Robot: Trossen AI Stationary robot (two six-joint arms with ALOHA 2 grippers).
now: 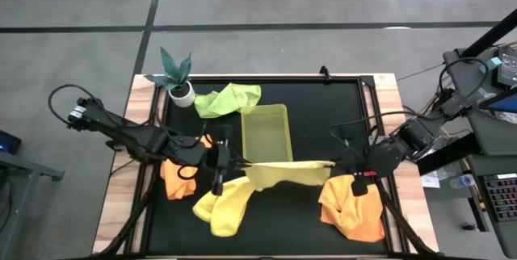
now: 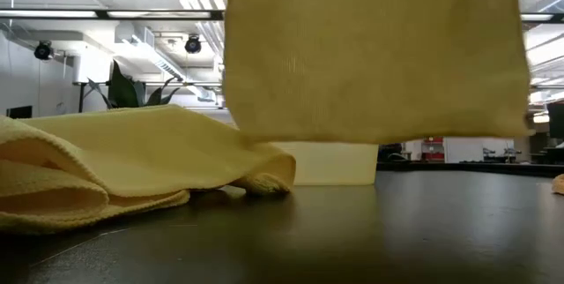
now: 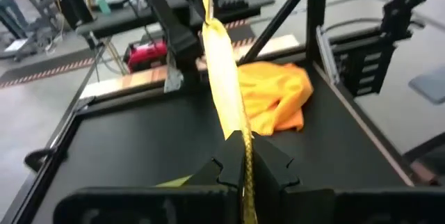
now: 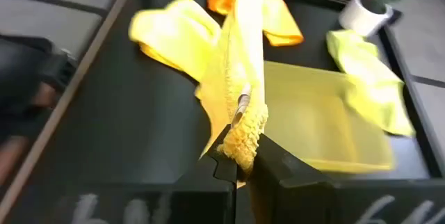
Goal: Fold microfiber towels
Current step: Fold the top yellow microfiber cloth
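Note:
A pale yellow towel point(image 1: 287, 173) hangs stretched between my two grippers over the mat's near middle. My left gripper point(image 1: 233, 164) is shut on its left end and my right gripper point(image 1: 336, 165) on its right end. In the low view it hangs as a wide sheet point(image 2: 370, 55), its lower edge above the mat. A second yellow towel point(image 1: 222, 207) lies crumpled on the mat below and to the left. Orange towels lie at the left point(image 1: 174, 181) and right point(image 1: 351, 210). A light green towel point(image 1: 230, 98) lies at the back. My left gripper pinches the towel's upper edge at its left end point(image 3: 245, 156) between its two fingers, pointing toward the table's right and slightly down. From there the edge runs taut to the other gripper. The towel hangs below, clear of the mat. My right gripper pinches the towel's right upper corner point(image 4: 243, 128), bunched into several layers, between its two fingers. It comes from the table's right, slanting down. The cloth runs taut away from the fingers and hangs clear of the mat.
A yellow-green plastic tray point(image 1: 279, 115) stands on the mat just behind the hanging towel. A small potted plant point(image 1: 179, 82) sits at the far left corner. Bare mat lies between the tray and the table's right edge.

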